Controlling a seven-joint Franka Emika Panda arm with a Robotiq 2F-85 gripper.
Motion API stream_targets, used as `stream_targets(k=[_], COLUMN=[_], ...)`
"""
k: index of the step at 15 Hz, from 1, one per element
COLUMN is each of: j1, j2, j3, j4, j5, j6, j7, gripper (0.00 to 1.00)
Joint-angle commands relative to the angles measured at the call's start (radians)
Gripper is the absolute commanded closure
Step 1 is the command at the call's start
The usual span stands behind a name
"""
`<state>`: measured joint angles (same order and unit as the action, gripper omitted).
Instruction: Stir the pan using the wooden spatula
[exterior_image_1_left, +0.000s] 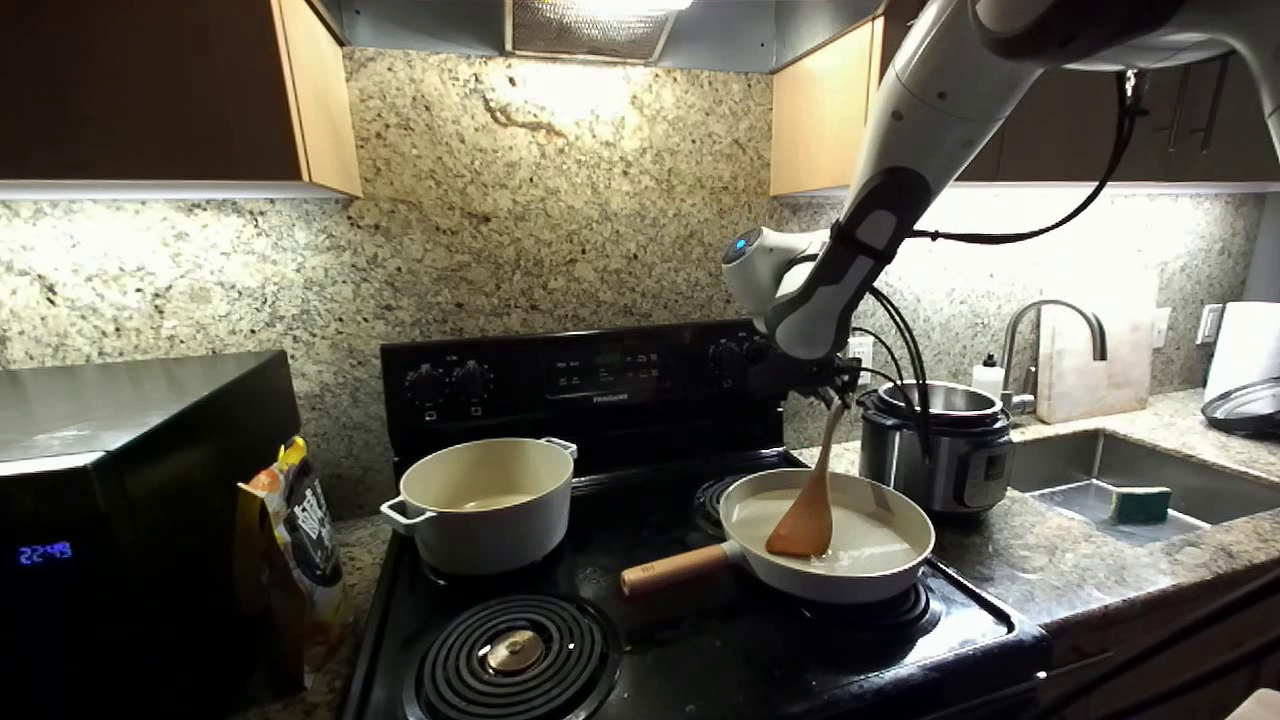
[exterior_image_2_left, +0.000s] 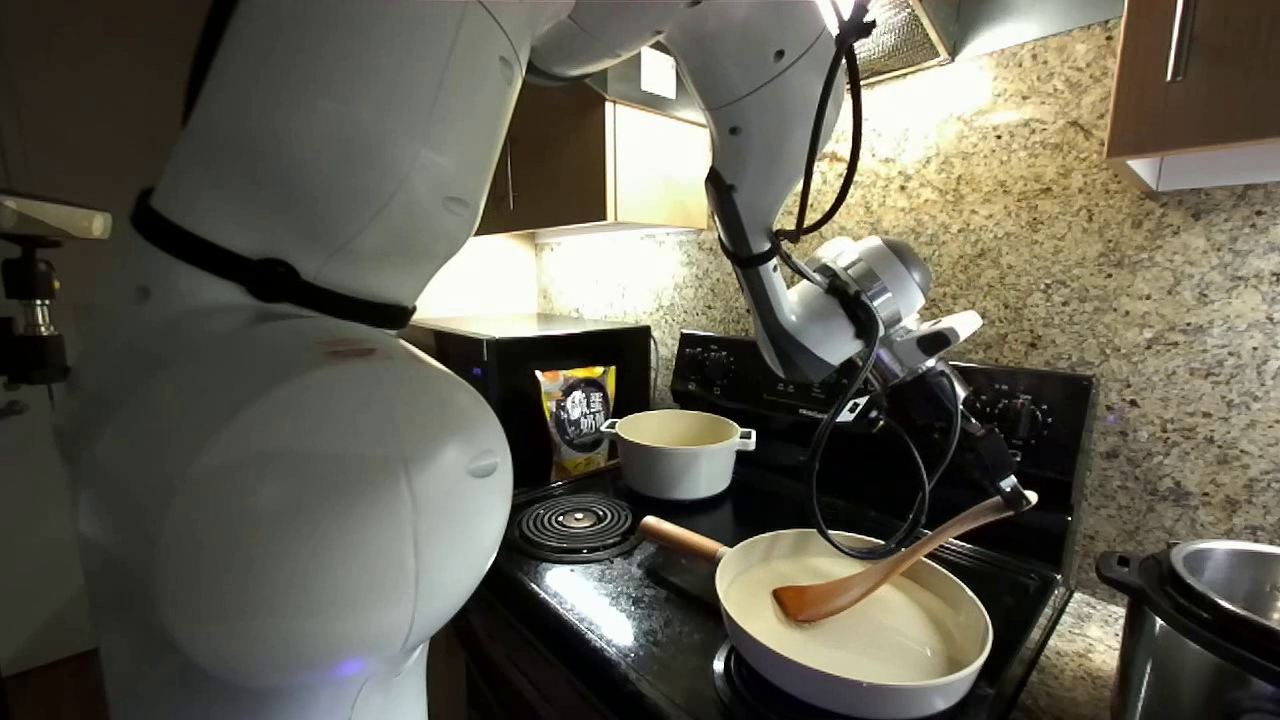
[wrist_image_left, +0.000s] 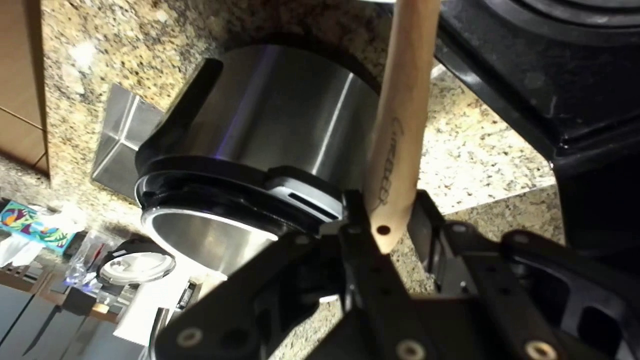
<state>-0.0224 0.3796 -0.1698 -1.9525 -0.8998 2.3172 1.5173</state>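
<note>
The cream-white pan (exterior_image_1_left: 855, 588) rests on the front right burner, its wooden handle (exterior_image_1_left: 680, 570) pointing toward the left of both exterior views. Inside it, the orange-brown blade of the wooden spatula (exterior_image_2_left: 845, 592) leans down at a slant, its lower edge at the pan's floor. That floor looks glossy; whether liquid covers it I cannot tell. My gripper (wrist_image_left: 390, 202) is shut on the end of the spatula's handle (wrist_image_left: 402, 110), above the pan's far side. In the wrist view the pale handle end with its hole shows between the black fingers, and the blade is out of view.
A deeper two-handled pot (exterior_image_1_left: 490, 530) stands at the stove's back left. Close to the pan on the right is a steel cooker (exterior_image_1_left: 930, 450). The stove's control panel (exterior_image_1_left: 600, 400) rises behind. Cables (exterior_image_2_left: 825, 480) loop from the arm over the pan.
</note>
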Motion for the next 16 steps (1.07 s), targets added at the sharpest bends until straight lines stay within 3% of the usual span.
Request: stream_targets(k=[1, 8, 16], j1=[-0.013, -0.068, -0.133], j2=[-0.02, -0.032, -0.019], j3=[-0.009, -0.052, -0.094], j4=[-0.071, -0.139, -0.064], j5=[-0.017, 0.011, 0.045], j6=[0.027, 0.045, 0.007], j7=[-0.004, -0.005, -0.032], gripper=[0.93, 0.93, 0.93])
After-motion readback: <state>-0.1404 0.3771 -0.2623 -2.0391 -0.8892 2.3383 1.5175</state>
